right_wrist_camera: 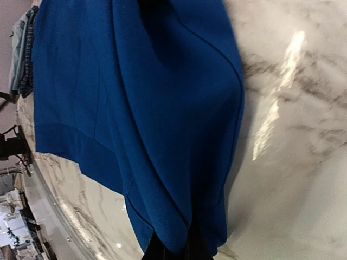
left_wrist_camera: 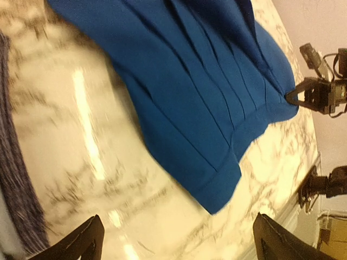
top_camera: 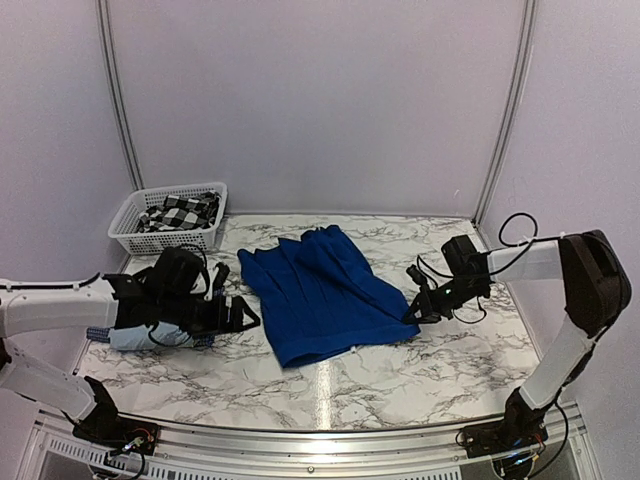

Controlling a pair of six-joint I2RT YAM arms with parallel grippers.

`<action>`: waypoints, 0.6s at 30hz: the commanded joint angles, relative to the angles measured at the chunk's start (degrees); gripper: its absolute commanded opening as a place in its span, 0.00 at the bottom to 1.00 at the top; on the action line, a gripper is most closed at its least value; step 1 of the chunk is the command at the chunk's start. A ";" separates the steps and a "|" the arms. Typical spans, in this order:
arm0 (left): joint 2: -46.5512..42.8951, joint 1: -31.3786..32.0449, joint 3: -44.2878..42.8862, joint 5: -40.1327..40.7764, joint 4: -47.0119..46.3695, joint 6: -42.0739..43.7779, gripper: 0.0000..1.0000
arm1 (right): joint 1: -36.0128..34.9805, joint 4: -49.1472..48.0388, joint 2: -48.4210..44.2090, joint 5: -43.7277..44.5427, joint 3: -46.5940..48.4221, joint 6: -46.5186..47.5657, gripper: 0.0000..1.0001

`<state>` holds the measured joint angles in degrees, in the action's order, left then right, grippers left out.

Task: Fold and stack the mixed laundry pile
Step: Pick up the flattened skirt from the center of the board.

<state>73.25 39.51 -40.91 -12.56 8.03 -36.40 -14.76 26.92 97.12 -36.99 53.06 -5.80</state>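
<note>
One royal-blue shirt (top_camera: 320,290) centre counter (top_camera: 420,380), right gripper (top_camera: 412,312) clamped on its edge, left gripper (top_camera: 245,315) jaws apart; one flannel shirt (top_camera: 180,212), far-left corner.

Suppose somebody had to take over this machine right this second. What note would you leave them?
Left gripper: jaws open, empty, just left of the royal-blue shirt.
Right gripper: shut on that shirt's right edge.
Buffalo-check flannel shirt lies in the white basket; pale blue T-shirt and small-checked navy cloth lie under the left arm.
Done: blue shirt laid out, wrinkled.
Left: fold it, fetch the flannel, stack everything.
</note>
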 commanded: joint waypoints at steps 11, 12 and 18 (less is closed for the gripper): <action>4.17 13.68 15.89 6.12 -25.20 -29.23 0.85 | -6.48 -15.47 -20.52 -6.28 -23.93 -20.20 0.22; 5.16 13.86 16.59 5.61 -26.98 -30.37 0.81 | -6.50 -15.22 -20.57 -5.70 -24.53 -19.85 0.28; 10.04 15.95 18.24 5.17 -32.49 -34.79 0.62 | -6.51 -12.67 -20.94 -1.69 -27.30 -17.56 0.37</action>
<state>80.29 53.95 -23.77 -7.49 -19.86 -67.07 -21.10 13.47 77.21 -41.80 26.98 -24.34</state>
